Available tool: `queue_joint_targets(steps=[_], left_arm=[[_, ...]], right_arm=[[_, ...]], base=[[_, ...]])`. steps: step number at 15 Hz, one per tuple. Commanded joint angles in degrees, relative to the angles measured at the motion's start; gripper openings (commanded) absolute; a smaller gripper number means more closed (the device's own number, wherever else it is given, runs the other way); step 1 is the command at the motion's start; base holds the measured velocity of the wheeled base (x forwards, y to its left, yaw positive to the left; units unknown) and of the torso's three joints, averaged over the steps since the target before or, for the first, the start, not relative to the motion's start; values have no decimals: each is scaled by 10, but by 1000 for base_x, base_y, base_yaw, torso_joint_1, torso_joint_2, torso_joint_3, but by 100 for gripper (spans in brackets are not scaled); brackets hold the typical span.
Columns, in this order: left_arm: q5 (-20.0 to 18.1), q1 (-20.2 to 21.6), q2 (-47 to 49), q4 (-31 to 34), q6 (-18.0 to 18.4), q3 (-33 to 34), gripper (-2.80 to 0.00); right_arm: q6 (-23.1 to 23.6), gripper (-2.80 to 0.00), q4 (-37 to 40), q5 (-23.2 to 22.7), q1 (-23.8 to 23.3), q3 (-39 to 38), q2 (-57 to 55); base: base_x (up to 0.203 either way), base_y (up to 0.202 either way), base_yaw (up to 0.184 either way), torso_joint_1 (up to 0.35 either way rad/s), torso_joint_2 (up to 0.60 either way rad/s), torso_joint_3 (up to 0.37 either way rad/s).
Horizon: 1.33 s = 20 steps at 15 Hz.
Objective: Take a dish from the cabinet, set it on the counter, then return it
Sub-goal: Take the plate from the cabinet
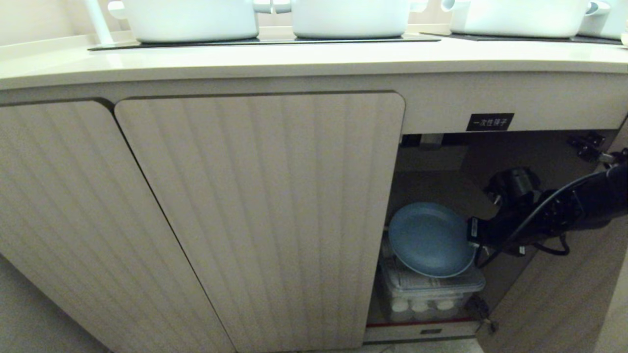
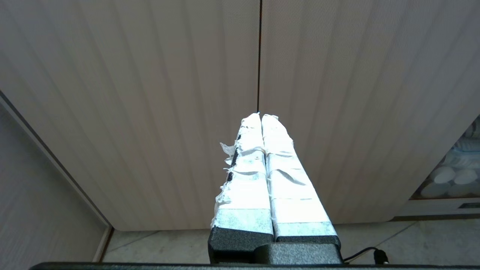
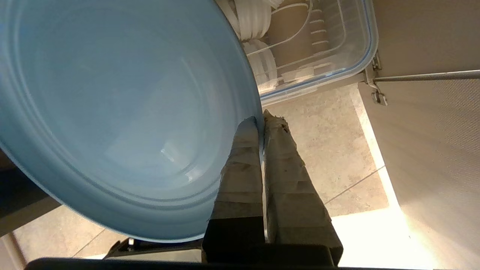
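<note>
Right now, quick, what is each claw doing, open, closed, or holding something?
Left claw: closed, empty, in front of the shut cabinet door.
Right claw: closed on the rim of the blue dish, at the open cabinet.

The cabinet (image 1: 255, 215) is taken as landmark. Its right bay is seen open; the dish (image 1: 429, 240) is held tilted inside it, above a lidded container (image 1: 431, 291). The right end effector (image 1: 472, 235) is placed at the dish's right rim. Pots (image 1: 191, 19) are set on the surface (image 1: 294, 59) above the cabinet.
</note>
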State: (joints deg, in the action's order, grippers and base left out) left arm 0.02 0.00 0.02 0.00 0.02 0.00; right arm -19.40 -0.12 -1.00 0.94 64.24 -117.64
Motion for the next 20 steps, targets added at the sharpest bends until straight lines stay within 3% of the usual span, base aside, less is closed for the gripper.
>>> queue_joint_targets(steps=[1,20], left_arm=[[0,0,0,0,0,0,-280],[0,0,0,0,0,0,-280]], right_arm=[[-1,-280,0,-4,0,-1,5],[-27,-280,0,-41,1,-55,58]], base=[[0,0,0,0,0,0],[0,0,0,0,0,0]])
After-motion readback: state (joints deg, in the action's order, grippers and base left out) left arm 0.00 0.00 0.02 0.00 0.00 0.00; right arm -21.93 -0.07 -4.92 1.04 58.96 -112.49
